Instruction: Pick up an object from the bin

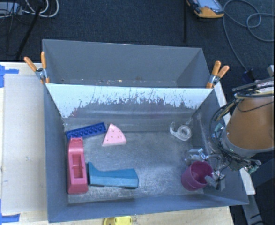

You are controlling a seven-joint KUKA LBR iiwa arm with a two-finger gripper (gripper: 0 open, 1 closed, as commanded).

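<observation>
The scuffed grey bin stands over dark carpet strewn with cables. Near its front right corner, the gripper has its fingers apart astride a purple cup, possibly touching its rim. A pink block and a blue block lie front left.

Grey metal bin, its painted walls matt, its floor scuffed pale with a sheen and the back wall streaked with scratches. The purple cup looks like smooth plastic with a slight sheen. The clear ring is glossy, see-through plastic. The pink wedge is matt and finely speckled. Blue studded brick and pink block: hard plastic. Blue slab, dull.
</observation>
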